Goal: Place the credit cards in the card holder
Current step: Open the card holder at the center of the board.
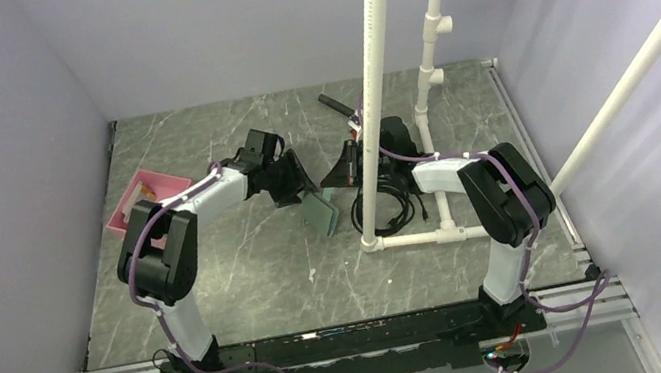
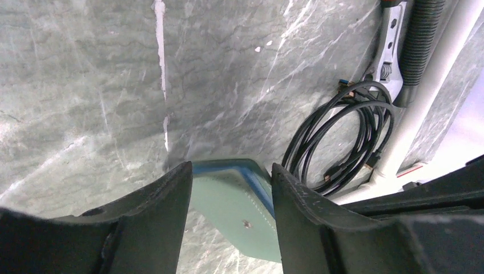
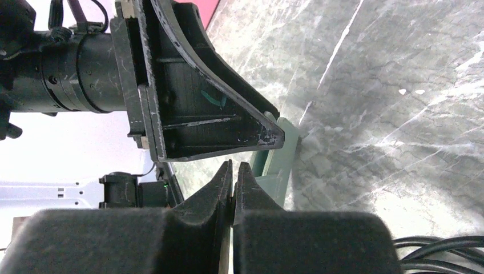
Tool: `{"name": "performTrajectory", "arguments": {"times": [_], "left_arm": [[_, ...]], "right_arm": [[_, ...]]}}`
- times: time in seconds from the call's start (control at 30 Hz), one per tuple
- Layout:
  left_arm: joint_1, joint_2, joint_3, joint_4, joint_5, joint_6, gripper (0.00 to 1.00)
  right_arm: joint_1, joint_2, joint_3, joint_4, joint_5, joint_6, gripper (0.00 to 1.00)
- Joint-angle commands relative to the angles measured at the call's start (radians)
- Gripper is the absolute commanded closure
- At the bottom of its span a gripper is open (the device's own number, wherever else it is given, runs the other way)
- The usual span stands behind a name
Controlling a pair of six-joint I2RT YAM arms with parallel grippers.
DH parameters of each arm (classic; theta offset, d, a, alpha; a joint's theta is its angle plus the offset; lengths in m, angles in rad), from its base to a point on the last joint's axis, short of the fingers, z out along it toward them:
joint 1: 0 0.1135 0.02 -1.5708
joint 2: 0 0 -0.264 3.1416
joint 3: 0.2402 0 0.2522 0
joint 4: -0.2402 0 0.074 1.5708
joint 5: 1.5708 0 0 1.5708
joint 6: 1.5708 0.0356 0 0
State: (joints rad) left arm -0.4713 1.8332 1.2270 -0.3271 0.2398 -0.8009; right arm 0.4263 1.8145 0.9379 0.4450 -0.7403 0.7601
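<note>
The muted-green card holder (image 1: 319, 212) stands tilted on the marble table, its blue edge showing in the left wrist view. My left gripper (image 1: 300, 192) straddles it, and both fingers are still closing toward the card holder's (image 2: 240, 205) sides near the fingertips (image 2: 231, 166). My right gripper (image 1: 345, 168) sits just right of it, with its fingers pressed together (image 3: 233, 164). A thin tan credit card (image 3: 224, 257) shows edge-on between them. Beyond the tips stands the card holder (image 3: 283, 149), with the left gripper's finger (image 3: 217, 114) over it.
A pink tray (image 1: 145, 193) lies at the back left. A white pipe frame (image 1: 378, 87) rises right of centre, its foot by a coil of black cable (image 1: 397, 204), also seen as the cable coil (image 2: 342, 137). A dark tool (image 1: 334, 103) lies at the back.
</note>
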Motion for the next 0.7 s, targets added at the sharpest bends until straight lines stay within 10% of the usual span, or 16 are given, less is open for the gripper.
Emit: {"name": "performTrajectory", "arguments": {"times": [0.0,0.17,0.37,0.67], "left_arm": [[-0.002,-0.058,-0.018,-0.059,-0.061,0.044,0.44],[0.021,-0.093,-0.056,-0.073,-0.042,0.076,0.56],[0.042,-0.144,-0.161,0.073,0.115,0.067,0.26],[0.038,-0.187,-0.187,0.128,0.232,0.052,0.19]], "right_arm": [[-0.001,-0.052,0.002,0.058,0.034,-0.004,1.00],[-0.006,-0.027,0.011,0.011,0.074,-0.014,1.00],[-0.006,-0.036,0.006,-0.010,0.088,-0.052,1.00],[-0.003,-0.051,0.032,0.016,0.086,-0.015,1.00]]}}
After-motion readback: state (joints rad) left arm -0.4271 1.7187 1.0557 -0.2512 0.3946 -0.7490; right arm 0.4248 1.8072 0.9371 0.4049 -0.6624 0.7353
